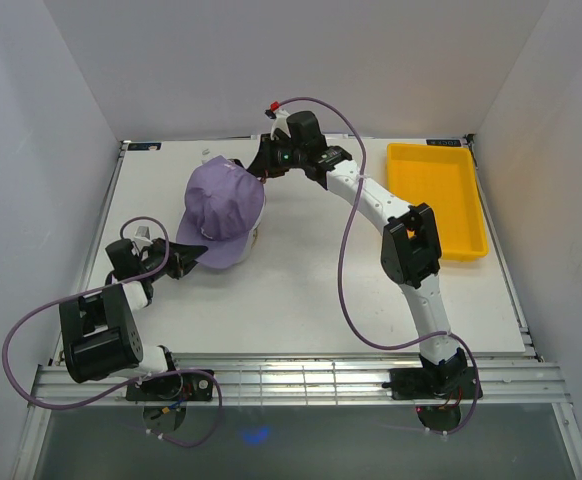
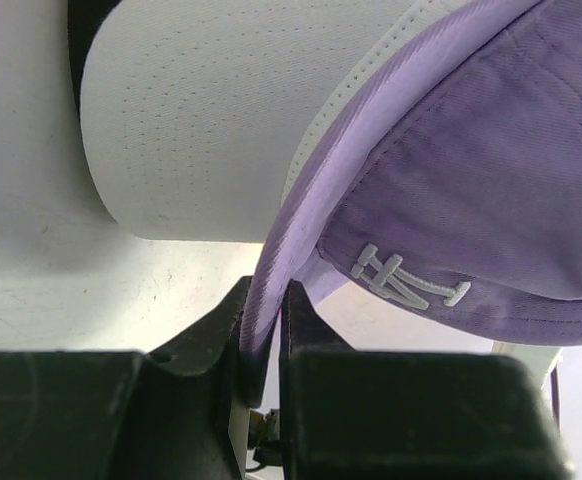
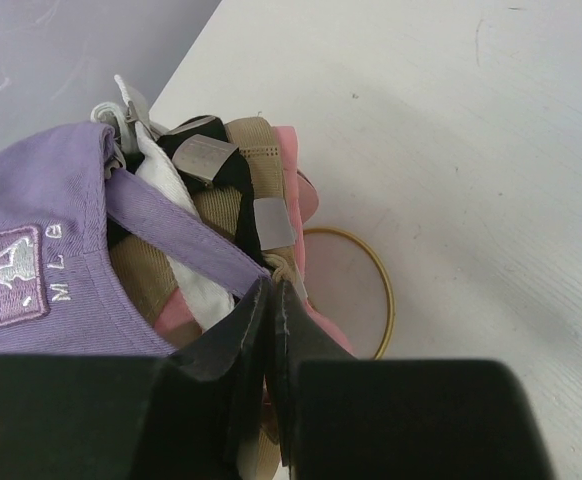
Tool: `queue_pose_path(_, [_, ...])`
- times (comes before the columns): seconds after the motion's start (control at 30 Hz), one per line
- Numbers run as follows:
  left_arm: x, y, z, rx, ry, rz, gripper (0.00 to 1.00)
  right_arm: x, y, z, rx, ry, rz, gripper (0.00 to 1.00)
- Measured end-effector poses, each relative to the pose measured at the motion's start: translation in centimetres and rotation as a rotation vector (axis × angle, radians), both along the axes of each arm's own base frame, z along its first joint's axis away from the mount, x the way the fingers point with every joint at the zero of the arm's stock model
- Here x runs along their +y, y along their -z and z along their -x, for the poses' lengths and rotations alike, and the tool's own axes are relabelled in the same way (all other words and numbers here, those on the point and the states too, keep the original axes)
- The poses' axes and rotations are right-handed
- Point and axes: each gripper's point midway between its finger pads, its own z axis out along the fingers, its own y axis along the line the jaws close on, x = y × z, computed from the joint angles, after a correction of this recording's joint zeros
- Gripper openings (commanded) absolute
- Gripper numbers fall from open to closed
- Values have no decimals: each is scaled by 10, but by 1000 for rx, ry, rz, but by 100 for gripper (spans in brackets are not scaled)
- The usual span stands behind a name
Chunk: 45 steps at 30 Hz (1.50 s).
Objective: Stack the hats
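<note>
Left end effector is pinching the purple cap's brim, jaws almost closed, while the right end effector is clamping its rear strap. The cap is sitting atop the other caps on the table. Seating looks nearly finished, so both should be letting go gently next.

Purple cap sits atop the stack of white, black, tan and pink caps

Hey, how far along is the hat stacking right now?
Nearly done. All five caps look nested in one pile: pink, tan, black and white straps show under the purple cap. In hand: the left gripper pinches the purple brim; the right gripper is closed at the back straps, apparently the purple one. Left: settle and release.
</note>
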Motion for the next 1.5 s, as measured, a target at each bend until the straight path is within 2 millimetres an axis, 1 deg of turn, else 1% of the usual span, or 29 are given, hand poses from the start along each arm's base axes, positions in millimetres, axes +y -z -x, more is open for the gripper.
queue_pose_path(0.17, [-1,6,1,13,-8,-13,19,0,0,0,5,-6,-2,8])
queue_pose_path(0.33, [0,9,1,18,-19,-23,24,1,2,0,16,-14,-3,8])
queue_pose_path(0.37, [0,10,1,20,-21,-24,27,1,2,0,19,-13,-2,8])
queue_pose_path(0.43, [-1,13,1,31,-20,-26,31,1,2,1,23,-15,-3,8])
queue_pose_path(0.57, [1,21,1,57,-36,-44,43,1,3,2,28,-17,-5,8])
queue_pose_path(0.67, [3,29,0,87,-53,-65,50,1,3,2,34,-18,-8,8])
queue_pose_path(0.7, [5,32,0,99,-61,-79,52,0,3,2,33,-16,-6,8])
queue_pose_path(0.73, [11,43,1,133,-91,-117,53,-2,5,-1,28,-2,4,8])
queue_pose_path(0.77, [16,62,9,209,-122,-140,54,-4,9,-2,33,2,8,8])
queue_pose_path(0.8, [15,73,19,275,-129,-106,54,-7,14,-4,42,8,16,8])
queue_pose_path(0.97, [14,70,20,279,-120,-112,56,-19,56,-3,126,27,84,8])
queue_pose_path(1.07, [15,69,20,281,-117,-116,56,-22,69,-1,151,34,107,8])
queue_pose_path(1.13, [15,69,20,281,-118,-121,55,-24,71,-1,152,41,113,8])
queue_pose_path(1.27, [16,69,23,292,-123,-131,54,-29,66,1,140,59,119,8])
queue_pose_path(1.37, [17,69,26,303,-128,-149,55,-33,61,3,127,75,129,8])
queue_pose_path(1.5, [23,67,30,315,-147,-202,59,-36,60,2,126,89,146,9])
